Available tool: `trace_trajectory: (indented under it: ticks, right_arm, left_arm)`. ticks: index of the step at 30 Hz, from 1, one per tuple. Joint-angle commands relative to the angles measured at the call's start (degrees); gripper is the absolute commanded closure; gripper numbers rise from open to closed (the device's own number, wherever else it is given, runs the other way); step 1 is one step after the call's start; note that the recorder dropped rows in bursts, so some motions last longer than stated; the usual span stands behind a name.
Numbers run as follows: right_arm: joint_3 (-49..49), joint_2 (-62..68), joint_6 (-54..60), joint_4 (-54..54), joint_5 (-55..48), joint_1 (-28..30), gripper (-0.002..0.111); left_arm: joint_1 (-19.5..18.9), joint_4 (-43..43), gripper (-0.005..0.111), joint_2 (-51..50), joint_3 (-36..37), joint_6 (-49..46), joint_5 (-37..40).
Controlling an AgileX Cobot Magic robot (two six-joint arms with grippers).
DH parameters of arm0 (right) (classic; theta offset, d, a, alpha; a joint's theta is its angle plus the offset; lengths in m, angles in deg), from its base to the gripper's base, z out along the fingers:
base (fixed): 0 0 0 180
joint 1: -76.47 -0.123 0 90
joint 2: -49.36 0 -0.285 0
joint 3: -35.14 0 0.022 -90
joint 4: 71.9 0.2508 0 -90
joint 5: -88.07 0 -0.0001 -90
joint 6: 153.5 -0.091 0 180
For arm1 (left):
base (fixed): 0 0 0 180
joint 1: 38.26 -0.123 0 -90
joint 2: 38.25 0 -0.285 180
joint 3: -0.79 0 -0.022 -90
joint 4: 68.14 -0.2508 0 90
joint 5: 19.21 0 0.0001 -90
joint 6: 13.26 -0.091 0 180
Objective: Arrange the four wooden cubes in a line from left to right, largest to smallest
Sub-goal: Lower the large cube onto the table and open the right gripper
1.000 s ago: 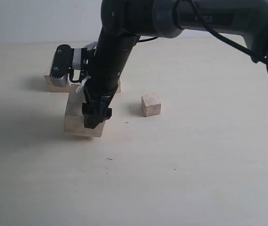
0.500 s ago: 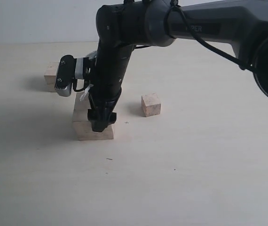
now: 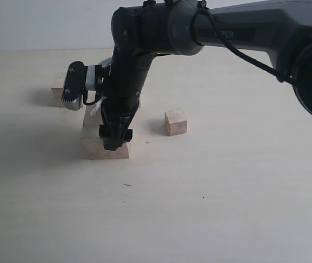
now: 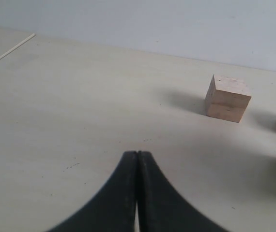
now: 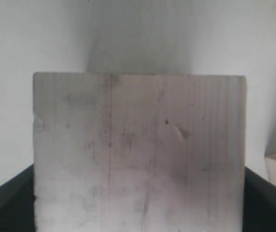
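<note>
On the bench (image 3: pixel 227 208), we count three wooden cubes in the exterior view; we cannot make out a fourth there. Nearest, the right gripper (image 3: pixel 116 143) has its jaws spread wide and clamped on opposite sides of the large cube (image 3: pixel 93 145). Farther back, apart to the right, stands the small cube (image 3: pixel 175 121). Farthest, at rear left, sits the rear cube (image 3: pixel 57 87), partly hidden. The left gripper (image 4: pixel 137 162) has its jaws pressed together, holding nothing.
</note>
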Motion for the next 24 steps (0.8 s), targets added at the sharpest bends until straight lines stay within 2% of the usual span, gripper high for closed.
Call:
trace_trajectory:
  ticks: [1,4,6,9,21,24]
  right_arm:
    - [-0.5,-0.1,-0.2,-2.4,0.5,0.3,0.077]
    - [-0.5,-0.1,-0.2,1.7,0.1,0.5,0.051]
    - [-0.5,-0.1,-0.2,1.8,0.1,0.5,0.039]
    - [-0.5,-0.1,-0.2,1.6,0.6,0.5,0.029]
    - [-0.5,-0.1,-0.2,1.2,1.8,0.5,0.027]
    - [-0.5,-0.1,-0.2,1.2,1.6,0.5,0.018]
  left_arm:
    - [0.0,0.0,0.107,0.3,0.2,0.2,-0.5]
    - [0.0,0.0,0.107,0.3,0.2,0.2,-0.5]
    - [0.0,0.0,0.107,0.3,0.2,0.2,-0.5]
    - [0.0,0.0,0.107,0.3,0.2,0.2,-0.5]
    - [0.0,0.0,0.107,0.3,0.2,0.2,-0.5]
    - [0.0,0.0,0.107,0.3,0.2,0.2,-0.5]
